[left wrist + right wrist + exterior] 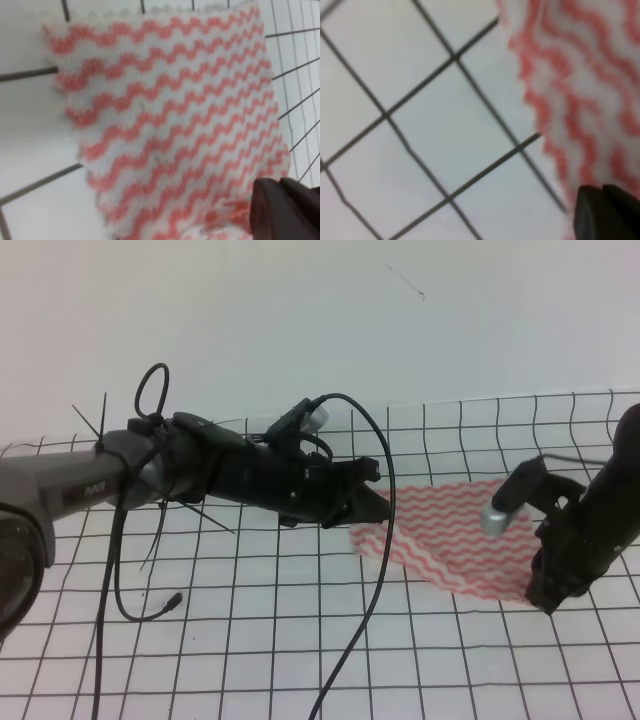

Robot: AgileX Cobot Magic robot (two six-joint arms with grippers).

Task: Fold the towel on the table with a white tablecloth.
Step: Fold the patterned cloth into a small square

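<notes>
Plain white wall behind; below it the bench (250,640) under a white tablecloth (230,590) with thin black grid lines, slightly wrinkled.

Towel (450,540), pink-red and white wavy stripes, lies on the right half of the bench, roughly flat, long axis running left to right. Scalloped edges visible in both wrist views; its left edge lifts a little where the left end effector meets it.

Left end effector (375,502): reaches across from the left, tips at the towel's left edge. Left wrist view shows a dark fingertip (282,207) on the cloth at the lower right corner of that view. Pinching or merely touching, cannot tell.

Right end effector (545,595): comes down at the towel's right end, near its front corner. Right wrist view shows a dark fingertip (607,212) at the cloth's edge. Grip state cannot tell.

Loose black cable (375,620) hangs from the left arm over the bench, just left of the towel. Open gridded cloth in front of the towel.
</notes>
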